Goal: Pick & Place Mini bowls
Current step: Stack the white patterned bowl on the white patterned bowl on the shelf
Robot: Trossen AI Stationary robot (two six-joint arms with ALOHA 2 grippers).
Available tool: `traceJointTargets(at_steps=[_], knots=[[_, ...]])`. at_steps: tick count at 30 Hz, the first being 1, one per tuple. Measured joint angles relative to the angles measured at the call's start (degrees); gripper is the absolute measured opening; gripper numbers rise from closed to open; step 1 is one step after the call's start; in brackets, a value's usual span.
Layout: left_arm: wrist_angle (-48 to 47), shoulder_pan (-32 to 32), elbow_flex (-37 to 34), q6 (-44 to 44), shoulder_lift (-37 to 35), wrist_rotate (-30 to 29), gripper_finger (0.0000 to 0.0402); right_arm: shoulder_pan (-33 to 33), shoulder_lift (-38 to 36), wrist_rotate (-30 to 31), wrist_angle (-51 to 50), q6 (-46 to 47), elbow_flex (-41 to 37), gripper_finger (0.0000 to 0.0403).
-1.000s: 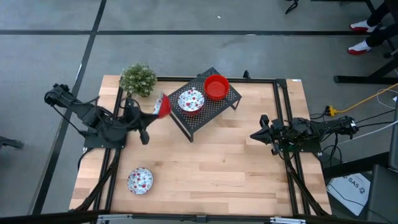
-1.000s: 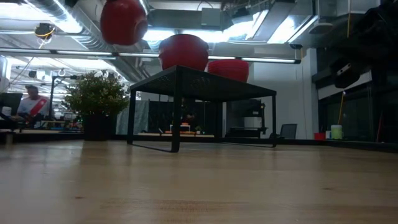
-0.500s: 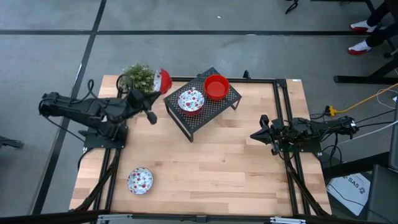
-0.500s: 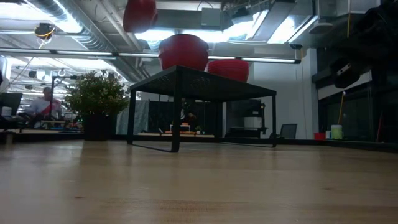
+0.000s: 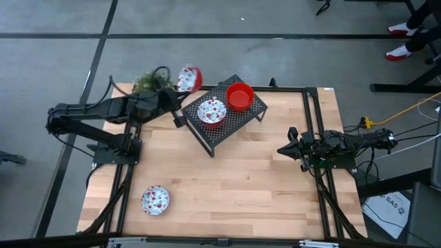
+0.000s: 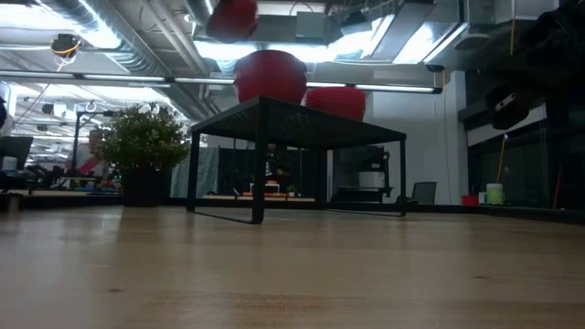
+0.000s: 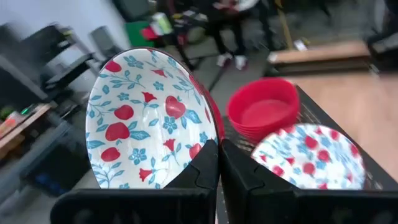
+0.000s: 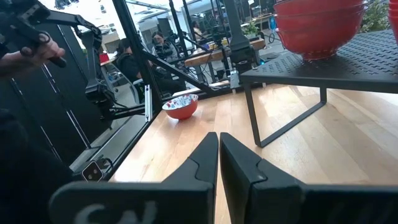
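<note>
My left gripper [image 5: 184, 89] is raised over the table's far edge, beside the black rack [image 5: 227, 127], and is shut on a mini bowl [image 5: 189, 77] that is red outside and white with a red-and-blue print inside. In the low view this bowl [image 6: 233, 15] shows high up. Two stacks of bowls stand on the rack: one with a printed bowl [image 5: 211, 111] on top and one of red bowls [image 5: 239, 96]. Another printed bowl [image 5: 155, 200] sits on the table near its near-left corner. My right gripper [image 5: 281, 149] is shut and idle at the table's right side. My left gripper pinches the printed bowl's rim [image 7: 208, 138], one finger inside the bowl and one finger [image 7: 245, 168] on its red outside. The fingers reach in from the table's left. The bowl is lifted clear and stands on edge, with its printed inside [image 7: 143, 118] facing the wrist camera.
The green plant [image 5: 146, 81] stands at the far-left corner, partly under my left arm. The rack stands slantwise in the far middle of the table. Bare wood lies across the middle and near side. People sit in the room beyond the table.
My left gripper has carried the bowl up and toward the table's far edge, then a little right toward the rack, with the arm stretching out. The bowl stayed on edge in the hold and now shows its printed inside from above.
</note>
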Motion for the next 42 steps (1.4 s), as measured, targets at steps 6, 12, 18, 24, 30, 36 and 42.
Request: traceJointTargets(at_steps=[6,12,18,24,30,36,42], knots=[[-9.7,1.75,7.13,7.4,6.17,8.15,0.0003,0.0,-0.01,0.0,0.01,0.0,0.0,0.0019],[-16.71,2.83,13.54,12.73,10.87,16.83,0.0003,0.0,-0.01,0.0,0.01,0.01,0.0,0.0019],[-24.07,3.11,18.64,13.8,14.08,23.34,0.0003,0.0,-0.01,0.0,0.01,0.0,-0.01,0.0019],[-25.19,3.13,19.38,15.92,16.92,24.92,0.0003,0.0,0.0,0.0,0.01,0.0,0.0,0.0019],[-25.48,3.07,19.38,16.1,19.53,27.9,0.0003,0.02,0.0,0.0,0.01,0.0,0.0,0.0019],[-25.68,3.16,19.38,15.95,20.39,28.1,0.0003,0.02,0.01,0.0,0.0,0.0,0.0,0.0019],[-26.47,5.04,19.4,14.04,20.88,31.24,0.0003,0.0,0.0,0.0,0.0,0.0,0.0,0.0019]])
